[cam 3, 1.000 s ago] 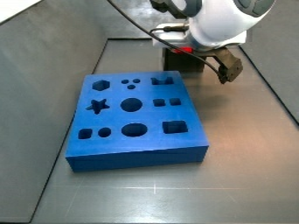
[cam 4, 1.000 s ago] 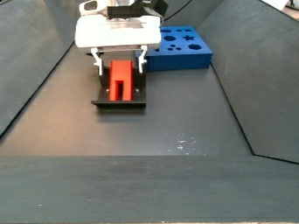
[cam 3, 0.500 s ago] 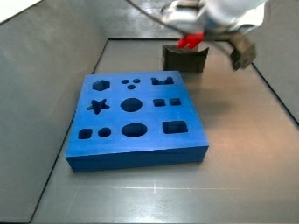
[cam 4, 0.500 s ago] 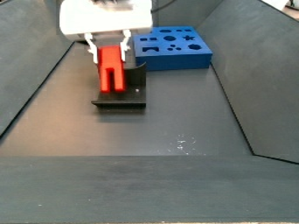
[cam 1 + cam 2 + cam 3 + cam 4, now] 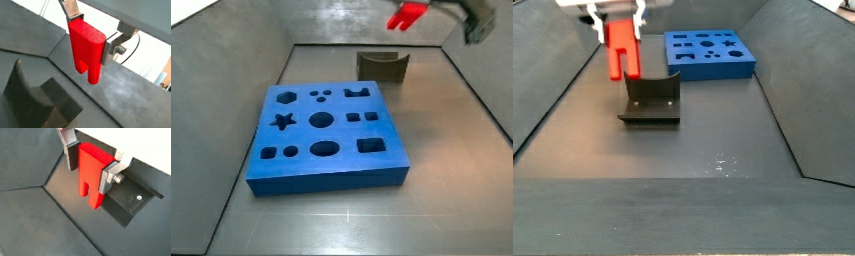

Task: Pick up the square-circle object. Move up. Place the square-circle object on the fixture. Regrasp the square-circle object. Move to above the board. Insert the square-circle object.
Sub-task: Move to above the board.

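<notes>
The square-circle object (image 5: 87, 47) hangs pegs-down, clamped in the gripper (image 5: 90, 163), lifted clear above the fixture (image 5: 651, 100) near the desk's (image 5: 714, 140) far edge. The board (image 5: 329, 137) lies apart, nothing blocking between.

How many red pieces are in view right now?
1. The red piece is held in the hand, lifted above the fixture, pegs pointing down. None shows on the board or floor.
</notes>
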Tool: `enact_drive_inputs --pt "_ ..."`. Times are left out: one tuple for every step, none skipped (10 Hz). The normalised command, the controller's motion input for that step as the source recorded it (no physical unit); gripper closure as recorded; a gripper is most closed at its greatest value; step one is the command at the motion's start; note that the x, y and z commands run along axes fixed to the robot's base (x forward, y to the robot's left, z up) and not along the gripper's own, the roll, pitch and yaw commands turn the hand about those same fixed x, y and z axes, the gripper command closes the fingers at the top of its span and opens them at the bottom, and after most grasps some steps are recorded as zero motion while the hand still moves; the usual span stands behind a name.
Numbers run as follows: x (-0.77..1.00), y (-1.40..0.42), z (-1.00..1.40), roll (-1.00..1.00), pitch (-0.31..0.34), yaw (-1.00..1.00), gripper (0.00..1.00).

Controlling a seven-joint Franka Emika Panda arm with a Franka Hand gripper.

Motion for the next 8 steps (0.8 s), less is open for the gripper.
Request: enact_drive_inputs --pt "0.27 0.01 1.0 -0.02 0.08 0.14 1.0" --pt "0.26 0.01 1.0 -0.02 0.064 0.13 1.0" --pt "0.24 0.01 1.0 -0.02 0.057 0.11 1.0" --pt "0.22 0.0 1.0 -0.01 0.053 0.09 1.0" --pt "0.22 0.0 1.0 -0.01 0.05 0.08 1.0" --pt "0.19 -0.01 1.0 0.0 0.049 0.07 1.0" --pt "0.16 -0.01 0.86 0.01 0.058 0.05 1.0" --pt "0.1 -0.01 0.63 0.02 0.069 0.04 1.0"
